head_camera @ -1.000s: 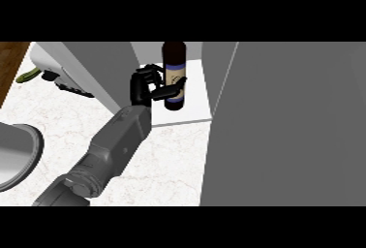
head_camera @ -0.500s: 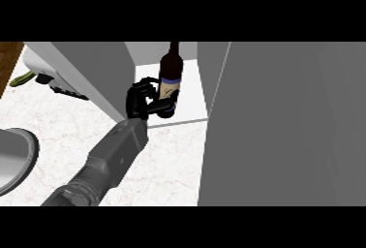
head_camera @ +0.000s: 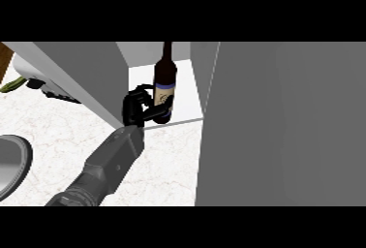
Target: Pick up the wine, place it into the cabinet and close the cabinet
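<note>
White marble counter (head_camera: 64, 126) below; your black left hand (head_camera: 137, 107) curls round the dark upright wine bottle (head_camera: 165, 89) inside the grey cabinet (head_camera: 93, 68).

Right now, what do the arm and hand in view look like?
One arm shows: a grey, boxy forearm with flat faces, darker and ribbed-looking near the lower edge. It ends in a glossy black hand with slim, jointed fingers. No cables, labels or markings are visible. The other arm is out of view.

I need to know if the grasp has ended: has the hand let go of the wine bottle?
No, the left hand has its fingers curled round the wine bottle, upright in the cabinet opening.
</note>
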